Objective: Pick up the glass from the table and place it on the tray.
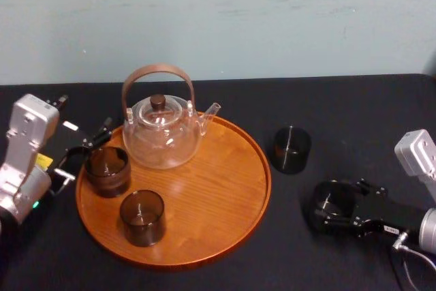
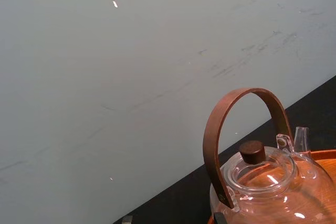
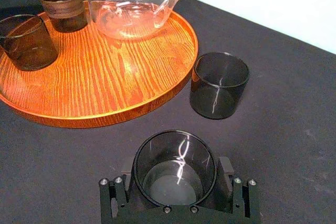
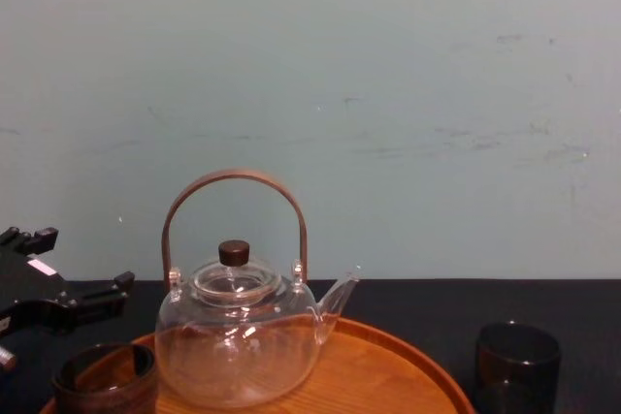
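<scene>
— What has the right gripper (image 3: pixel 177 169) got between its jaws?
— A glass (image 1: pixel 332 202): a short, straight-walled tumbler of smoky dark glass, round and open at the top. The black jaws are open on either side of it, not clamped on its curved wall.
— Where is it?
— Low down at the table (image 1: pixel 354 120), whose top is plain matte black, off to the right of the tray (image 1: pixel 204 189). I cannot tell whether its base touches the top.
— Anything near it?
— A second glass (image 1: pixel 291 149) of the same smoky make stands on the black top between this one and the tray, just beside the tray's right rim.
— And the tray?
— Round, orange-brown wood with a strong grain and a low raised rim. On it stands a clear glass teapot (image 1: pixel 162 134). It is bulbous, with a bent brown arch for a handle, a dark knob on the lid and a thin spout. Before it are a banded cup (image 1: pixel 107 170), dark with a brown wrap, and a plain smoky cup (image 1: pixel 142 217).
— The left gripper (image 1: pixel 87 151)?
— Idle at the tray's left rim, just beside the banded cup, its black fingers (image 1: pixel 101 135) spread and holding nothing
</scene>
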Motion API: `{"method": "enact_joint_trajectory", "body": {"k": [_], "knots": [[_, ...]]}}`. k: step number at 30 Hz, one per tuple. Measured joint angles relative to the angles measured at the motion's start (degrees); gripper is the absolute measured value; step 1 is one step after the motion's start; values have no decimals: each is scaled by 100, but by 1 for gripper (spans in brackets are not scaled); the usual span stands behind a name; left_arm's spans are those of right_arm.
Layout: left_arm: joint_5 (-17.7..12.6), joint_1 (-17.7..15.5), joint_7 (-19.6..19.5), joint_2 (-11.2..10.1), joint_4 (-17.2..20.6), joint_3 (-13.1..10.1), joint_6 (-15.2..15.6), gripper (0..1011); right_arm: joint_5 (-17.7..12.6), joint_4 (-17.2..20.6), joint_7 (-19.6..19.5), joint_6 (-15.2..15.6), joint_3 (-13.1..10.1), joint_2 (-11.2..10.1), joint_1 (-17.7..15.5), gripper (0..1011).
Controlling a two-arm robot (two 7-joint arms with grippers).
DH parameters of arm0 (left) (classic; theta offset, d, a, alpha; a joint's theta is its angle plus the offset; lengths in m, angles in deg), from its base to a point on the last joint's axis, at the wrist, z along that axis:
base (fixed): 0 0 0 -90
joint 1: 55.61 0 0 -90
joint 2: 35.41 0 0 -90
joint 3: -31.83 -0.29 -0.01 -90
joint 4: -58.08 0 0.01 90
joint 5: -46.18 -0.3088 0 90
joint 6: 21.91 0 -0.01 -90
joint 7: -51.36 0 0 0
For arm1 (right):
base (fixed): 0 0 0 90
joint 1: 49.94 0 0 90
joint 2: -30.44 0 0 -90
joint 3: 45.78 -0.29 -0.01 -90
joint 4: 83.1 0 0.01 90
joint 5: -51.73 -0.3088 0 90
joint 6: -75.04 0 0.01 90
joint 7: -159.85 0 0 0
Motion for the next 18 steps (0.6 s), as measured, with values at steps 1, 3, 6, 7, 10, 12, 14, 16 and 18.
{"method": "enact_joint_trajectory", "body": {"k": [1,3,6,7,10,12,14,16,18], "knots": [[0,0,0,0,0,0,0,1001,0,0,1,0,0,0,-1,1003],[0,0,0,0,0,0,0,1001,0,1,3,-1,-1,-1,-1,1002],[0,0,0,0,0,0,0,1001,-2,2,7,-4,-2,-1,-2,1002],[0,0,0,0,0,0,0,1001,-2,2,8,-4,-3,-2,-3,1002],[0,0,0,0,0,0,0,1001,-7,4,12,-7,-4,-3,-4,970],[0,0,0,0,0,0,0,1002,-9,5,15,-9,-5,-4,-5,926],[0,0,0,0,0,0,0,1001,-10,5,18,-10,-6,-5,-6,902],[0,0,0,0,0,0,0,1001,-11,5,20,-11,-6,-6,-7,902],[0,0,0,0,0,0,0,1001,-13,5,23,-12,-7,-7,-8,903]]}}
